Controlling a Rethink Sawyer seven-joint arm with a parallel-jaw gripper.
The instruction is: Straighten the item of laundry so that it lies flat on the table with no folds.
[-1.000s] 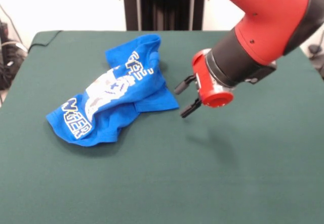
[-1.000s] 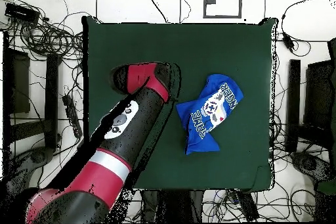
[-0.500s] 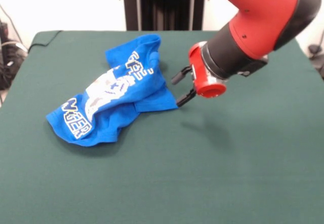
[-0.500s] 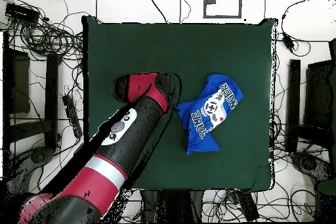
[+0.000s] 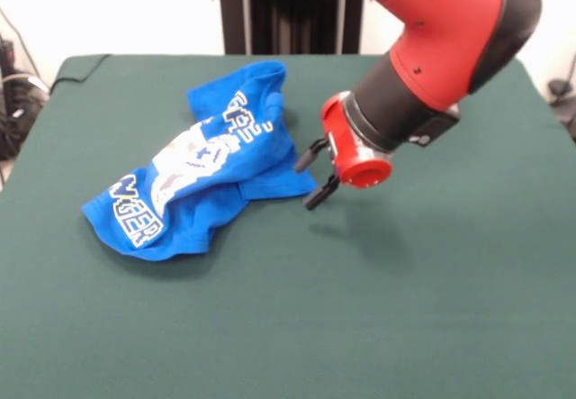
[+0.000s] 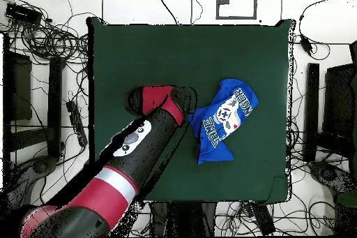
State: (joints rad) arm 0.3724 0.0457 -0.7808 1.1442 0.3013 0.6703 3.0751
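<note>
The item of laundry (image 5: 202,169), a bright blue T-shirt with white lettering, lies crumpled and folded over itself on the dark green table (image 5: 405,309). In the overhead view the shirt (image 6: 222,120) sits right of the table's (image 6: 174,54) middle. My gripper (image 5: 311,176) is open, its two black fingers spread at the shirt's right-hand corner in the front view, just touching or just above the cloth edge. From overhead the red wrist hides the gripper's tips next to the shirt's left edge.
The red and black arm (image 6: 132,158) crosses the table's lower left part in the overhead view. Cables (image 6: 52,40) and dark equipment lie on the floor around the table's edges.
The gripper has moved left in the front view, from a gap beside the shirt to its right corner. It stayed open. The shirt has not moved.
</note>
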